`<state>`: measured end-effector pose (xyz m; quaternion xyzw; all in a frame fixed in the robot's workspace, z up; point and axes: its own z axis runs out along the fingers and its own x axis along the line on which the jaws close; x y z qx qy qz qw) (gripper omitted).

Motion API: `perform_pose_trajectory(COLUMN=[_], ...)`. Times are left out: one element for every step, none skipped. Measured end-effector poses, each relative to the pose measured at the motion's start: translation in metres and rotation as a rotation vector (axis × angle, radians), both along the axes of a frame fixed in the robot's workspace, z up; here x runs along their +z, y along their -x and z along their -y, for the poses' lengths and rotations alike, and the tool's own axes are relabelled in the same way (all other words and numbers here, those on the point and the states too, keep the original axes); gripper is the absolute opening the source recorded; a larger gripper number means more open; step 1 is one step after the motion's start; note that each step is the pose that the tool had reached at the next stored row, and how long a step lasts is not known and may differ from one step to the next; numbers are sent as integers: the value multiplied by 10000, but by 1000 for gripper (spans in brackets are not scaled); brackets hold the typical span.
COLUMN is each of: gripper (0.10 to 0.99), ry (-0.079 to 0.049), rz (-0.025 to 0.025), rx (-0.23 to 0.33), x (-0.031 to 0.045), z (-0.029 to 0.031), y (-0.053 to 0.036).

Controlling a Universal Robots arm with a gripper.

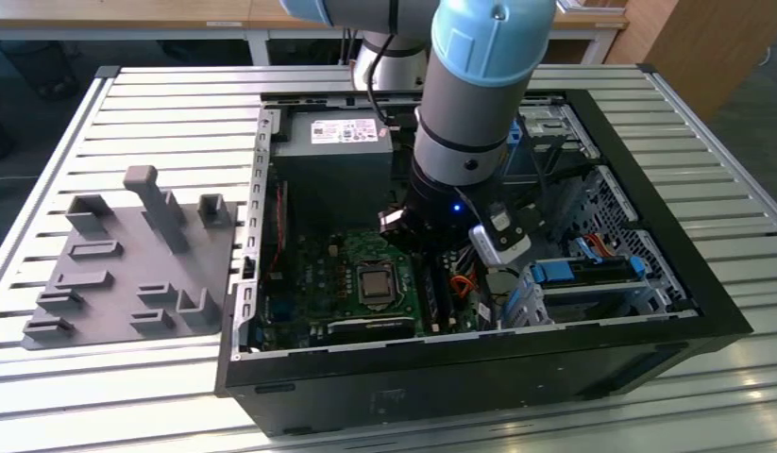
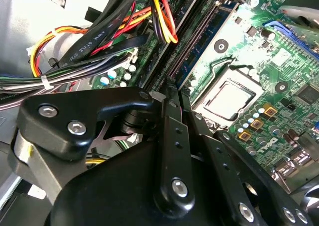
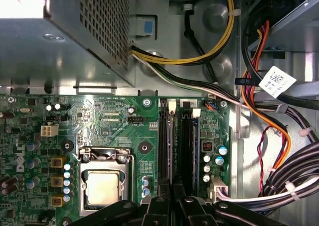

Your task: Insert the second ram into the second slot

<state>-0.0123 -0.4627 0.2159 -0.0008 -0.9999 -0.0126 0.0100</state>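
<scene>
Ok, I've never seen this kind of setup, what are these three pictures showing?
A grey-and-blue robot arm reaches into an open black computer case on a slatted metal table; that picture comes from a camera off the arm. A grey plastic holder tray lies at the exterior view's left. The other two come from cameras riding near the wrist: they show the black gripper at the long memory slots of the green circuit board, beside coloured cables. Whether it grips anything, I cannot tell.
</scene>
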Motion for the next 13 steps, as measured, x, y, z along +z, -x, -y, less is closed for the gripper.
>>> perform_pose_trajectory(gripper=[137, 137, 137, 137, 137, 137, 137, 137, 137, 137, 137, 137, 137], ry=[-1, -2, -2, -1, -2, -2, -2, -2, -3, -2, -2, -2, -3], rz=[-1, 0, -1, -1, -1, -1, -1, -1, -1, -1, -1, -1, -1], rx=[0, 0, 0, -1, -2, -9, -18, -22, -27, -37, -45, -50, -51], x=[-1, -2, -2, -2, -2, -3, -3, -3, -3, -3, -3, -3, -5], z=[0, 0, 0, 0, 0, 0, 0, 0, 0, 0, 0, 0, 0], y=[0, 0, 0, 0, -5, -10, -13, -14, -18, -19, -20, -20, -20])
